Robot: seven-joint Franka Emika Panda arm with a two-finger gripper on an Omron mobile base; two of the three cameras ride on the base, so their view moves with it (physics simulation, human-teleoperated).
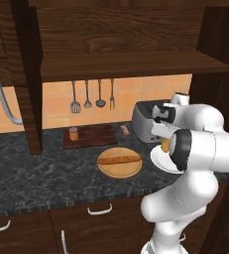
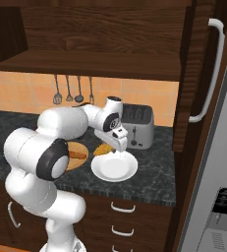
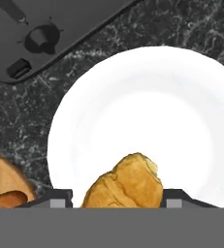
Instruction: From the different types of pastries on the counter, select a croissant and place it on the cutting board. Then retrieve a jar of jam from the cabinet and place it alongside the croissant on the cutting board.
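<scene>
My tool [image 3: 117, 196] is closed on the croissant [image 3: 124, 181]: in the hand view the golden lump sits between the two dark tips, over the near edge of the white plate [image 3: 147, 106], with the toaster [image 3: 45, 34] beyond on the dark desk [image 3: 16, 121]. I cannot tell whether the pastry is lifted off the plate or resting on it.

From the left base view, my own arm blocks most of the plate [image 1: 158, 161]; a sliver of croissant [image 1: 165, 145] shows at the arm's edge. The cutting board [image 1: 93, 135] lies toward the back of the desk, below the cabinet [image 1: 111, 39], and the jar of jam [image 1: 74, 133] already stands on the board's left end. The stick-shaped loaf [image 1: 119, 159] rests on the round board [image 1: 120, 171] in between.

In the right base view the tool [image 2: 116, 145] hangs at the plate's [image 2: 114, 170] back-left rim, gripping the croissant [image 2: 104, 149].

My worry: the grip looks shallow, so the soft lump could slip out mid-carry, and a careless placement could knock the jar over.
</scene>
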